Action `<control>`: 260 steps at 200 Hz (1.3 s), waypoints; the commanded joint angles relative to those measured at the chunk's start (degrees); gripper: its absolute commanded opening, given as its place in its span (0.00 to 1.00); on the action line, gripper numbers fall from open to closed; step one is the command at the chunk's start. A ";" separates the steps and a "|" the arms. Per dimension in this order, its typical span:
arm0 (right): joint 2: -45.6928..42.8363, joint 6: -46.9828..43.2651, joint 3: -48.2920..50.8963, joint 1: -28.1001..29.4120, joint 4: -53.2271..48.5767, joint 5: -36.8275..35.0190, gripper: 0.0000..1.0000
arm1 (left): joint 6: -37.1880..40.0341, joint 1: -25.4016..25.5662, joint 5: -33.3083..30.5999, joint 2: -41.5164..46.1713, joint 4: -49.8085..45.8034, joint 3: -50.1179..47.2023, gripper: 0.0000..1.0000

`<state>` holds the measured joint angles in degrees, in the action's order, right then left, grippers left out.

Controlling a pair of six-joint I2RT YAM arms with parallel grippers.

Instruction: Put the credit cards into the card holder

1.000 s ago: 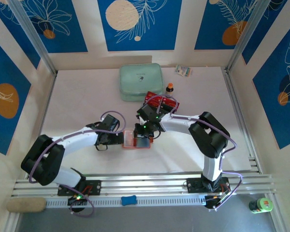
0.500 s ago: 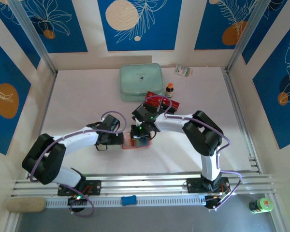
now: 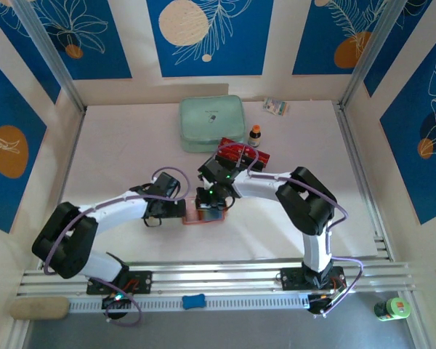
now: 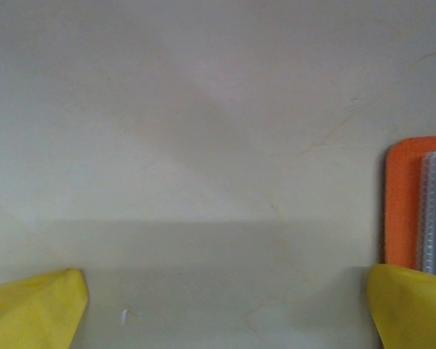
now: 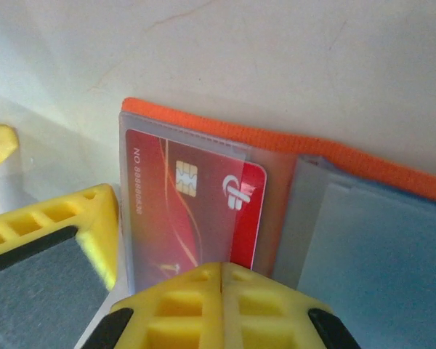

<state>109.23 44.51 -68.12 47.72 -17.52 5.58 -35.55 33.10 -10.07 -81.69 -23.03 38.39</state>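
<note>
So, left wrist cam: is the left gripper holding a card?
No: the left gripper is open, its yellow fingers wide apart with bare table between them, and the orange card holder lies off to one side.

Bright, diffuse light, sharp from overhead. In the left wrist view shadow bands the table [image 4: 203,269] toward 6 o'clock; the card holder [image 4: 403,211] at 3 o'clock is sharp.
</note>
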 commanded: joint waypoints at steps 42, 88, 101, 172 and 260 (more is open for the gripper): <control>-10.45 -0.92 3.42 -4.31 -1.46 1.45 0.01 | -0.42 -1.48 -1.26 5.57 -5.44 2.73 1.00; -14.10 -3.97 7.52 -9.17 -1.37 2.16 0.01 | -1.54 -1.47 0.61 9.33 -6.95 5.78 1.00; -14.05 -5.62 7.82 -10.05 -1.85 1.72 0.01 | -2.11 -1.09 1.85 10.12 -6.61 6.53 1.00; -8.77 -10.22 5.83 -11.07 -2.65 3.47 0.01 | -5.88 6.46 2.07 5.79 -4.80 10.67 1.00; -3.90 -10.76 3.26 -10.20 -2.87 4.28 0.00 | -7.36 12.72 1.63 -3.02 -1.24 11.93 1.00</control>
<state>104.20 34.85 -63.33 37.08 -19.33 8.03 -42.17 45.39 -8.36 -83.68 -25.26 48.86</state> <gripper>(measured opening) 0.061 0.998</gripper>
